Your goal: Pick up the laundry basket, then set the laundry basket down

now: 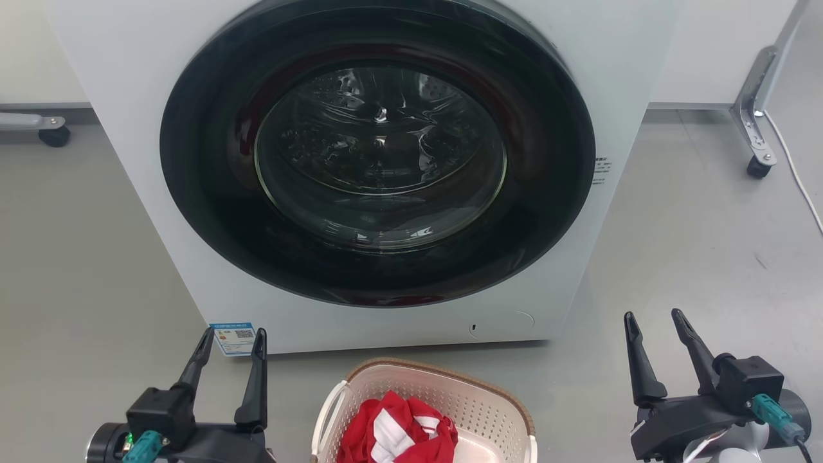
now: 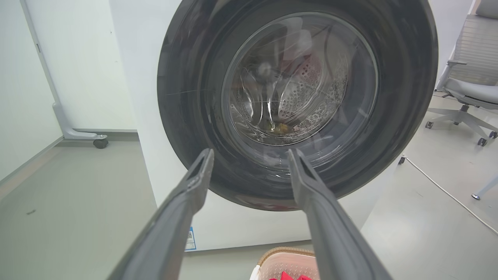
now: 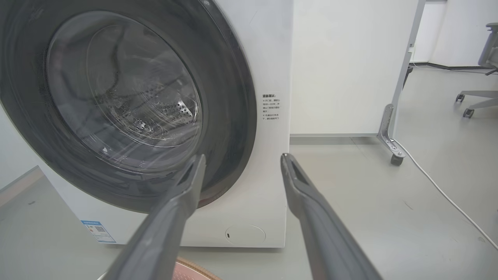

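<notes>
The laundry basket [image 1: 479,405], cream perforated plastic with a brown woven rim and a white side handle, stands on the floor at the bottom centre of the head view, holding red and white cloth [image 1: 395,434]. Its rim also peeks in at the bottom of the left wrist view [image 2: 286,256] and the right wrist view [image 3: 194,270]. My left gripper [image 1: 235,335] [image 2: 251,155] is open, to the basket's left and apart from it. My right gripper [image 1: 654,318] [image 3: 241,159] is open, to the basket's right, holding nothing.
A white washing machine [image 1: 617,96] with a dark round door [image 1: 379,154], shut, stands right behind the basket. Wheeled panel feet sit at the far left [image 1: 54,135] and far right [image 1: 759,164]. A white cable [image 1: 797,173] runs over the grey floor. An office chair [image 2: 470,89] stands to the right.
</notes>
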`<state>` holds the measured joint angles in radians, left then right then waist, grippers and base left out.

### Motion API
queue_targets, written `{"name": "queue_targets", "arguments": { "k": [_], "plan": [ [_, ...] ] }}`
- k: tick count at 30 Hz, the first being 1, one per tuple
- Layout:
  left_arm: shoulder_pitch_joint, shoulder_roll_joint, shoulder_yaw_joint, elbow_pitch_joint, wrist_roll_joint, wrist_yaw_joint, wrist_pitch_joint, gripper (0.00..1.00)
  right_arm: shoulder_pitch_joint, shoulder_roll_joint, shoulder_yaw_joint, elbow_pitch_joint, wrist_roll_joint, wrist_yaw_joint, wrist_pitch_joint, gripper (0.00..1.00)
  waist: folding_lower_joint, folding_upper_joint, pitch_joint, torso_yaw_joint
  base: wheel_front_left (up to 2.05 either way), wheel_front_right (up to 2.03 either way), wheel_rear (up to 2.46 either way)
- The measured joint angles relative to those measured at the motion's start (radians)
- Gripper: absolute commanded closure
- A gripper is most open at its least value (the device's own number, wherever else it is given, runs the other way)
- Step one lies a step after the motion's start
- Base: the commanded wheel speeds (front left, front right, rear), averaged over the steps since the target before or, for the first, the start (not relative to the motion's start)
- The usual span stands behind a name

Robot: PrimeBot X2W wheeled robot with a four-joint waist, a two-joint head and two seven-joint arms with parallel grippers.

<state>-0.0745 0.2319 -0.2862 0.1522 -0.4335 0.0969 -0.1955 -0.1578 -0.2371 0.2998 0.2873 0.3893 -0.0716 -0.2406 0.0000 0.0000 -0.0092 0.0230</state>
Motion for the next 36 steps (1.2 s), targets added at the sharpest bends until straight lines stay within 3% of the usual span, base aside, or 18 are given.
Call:
{"name": "queue_targets", "arguments": {
  "k": [36],
  "plan": [
    [0.005,0.0,-0.006,-0.002,0.02,0.01,0.027,0.0,0.002,0.004,0.0,0.017,-0.013,0.01,-0.009,0.0,0.0,0.0,0.029,-0.001,0.0,0.0,0.0]
  ]
}}
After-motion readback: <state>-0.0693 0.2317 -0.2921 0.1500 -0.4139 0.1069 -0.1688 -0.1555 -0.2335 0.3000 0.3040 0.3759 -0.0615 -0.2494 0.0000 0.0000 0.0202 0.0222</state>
